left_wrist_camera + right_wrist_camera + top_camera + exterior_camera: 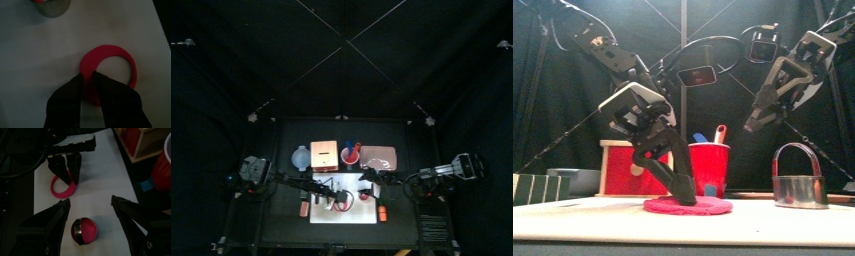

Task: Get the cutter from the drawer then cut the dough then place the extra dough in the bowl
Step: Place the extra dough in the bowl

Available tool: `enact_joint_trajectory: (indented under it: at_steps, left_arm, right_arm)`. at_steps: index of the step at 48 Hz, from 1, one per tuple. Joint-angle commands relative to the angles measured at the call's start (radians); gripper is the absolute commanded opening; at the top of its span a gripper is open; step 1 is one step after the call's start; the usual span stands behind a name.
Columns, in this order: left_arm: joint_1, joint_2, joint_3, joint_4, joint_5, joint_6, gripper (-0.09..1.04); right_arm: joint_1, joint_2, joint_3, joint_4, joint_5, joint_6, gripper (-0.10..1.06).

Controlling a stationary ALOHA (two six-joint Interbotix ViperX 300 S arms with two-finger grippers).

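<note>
The white cutting board (345,216) fills the lower middle of the top view, and the work is on it. The wooden box (627,160) with its red drawer front stands behind, at the left of the front view. The left gripper (686,196) reaches down to the board at the centre of that view. Its jaws are pinched onto the far rim of the dough ring (107,51), which lies flat on the board. The right gripper (90,200) hangs spread and empty at the upper right of the front view, over the cutter (796,188). The cutter stands on the board at the right and seems to have red dough inside it. The bowl (301,156) sits off the board, left of centre in the top view, and the red cup (710,168) with its toy knives is behind the ring. With the cutter out and the dough already a ring, I judge the last step is in hand: taking up the extra dough. The next move calls for a clean lift, since the soft ring may sag or stick, then a carry back and left to the bowl. No brand, label or writing can be read.
</note>
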Motion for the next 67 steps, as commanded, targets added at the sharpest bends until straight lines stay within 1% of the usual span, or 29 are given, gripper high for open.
enact_joint_trajectory:
  at_steps: [1, 8, 17, 22, 31, 38, 47, 55, 61, 67]
  left_arm:
    - [0.0, -0.072, -0.035, 0.015, 0.043, 0.002, 0.61]
    - [0.008, -0.192, -0.057, 0.072, 0.097, 0.0, 0.61]
    - [0.02, -0.29, -0.015, 0.143, 0.101, -0.003, 0.61]
    - [0.055, -0.337, 0.014, 0.15, 0.124, -0.003, 0.61]
    - [0.121, -0.445, 0.078, 0.146, 0.241, -0.017, 0.6]
    - [0.181, -0.554, 0.129, 0.15, 0.25, -0.025, 0.6]
    - [0.305, -0.758, 0.249, 0.163, 0.215, -0.025, 0.6]
    - [0.449, -0.976, 0.414, 0.163, 0.176, -0.023, 0.6]
    - [0.555, -1.124, 0.514, 0.143, 0.153, -0.023, 0.6]
    - [0.626, -1.19, 0.58, 0.109, 0.133, -0.02, 0.6]
  right_arm:
    - [-0.006, -0.009, -0.008, 0.002, -0.008, -0.002, 0.96]
    - [-0.006, 0.0, -0.008, 0.002, -0.008, -0.003, 0.96]
    - [-0.006, 0.012, -0.008, 0.002, -0.008, -0.003, 0.96]
    - [-0.005, 0.02, -0.008, 0.0, -0.006, -0.003, 0.96]
    - [0.0, 0.035, -0.009, 0.002, -0.005, -0.002, 0.96]
    - [-0.006, 0.04, -0.011, 0.002, -0.006, -0.003, 0.96]
    - [-0.006, 0.048, -0.014, 0.0, -0.006, -0.003, 0.96]
    - [-0.006, 0.054, -0.017, -0.003, -0.006, -0.003, 0.96]
    - [-0.005, 0.064, -0.021, -0.003, -0.008, -0.003, 0.96]
    - [-0.006, 0.081, -0.028, -0.005, -0.011, -0.003, 0.96]
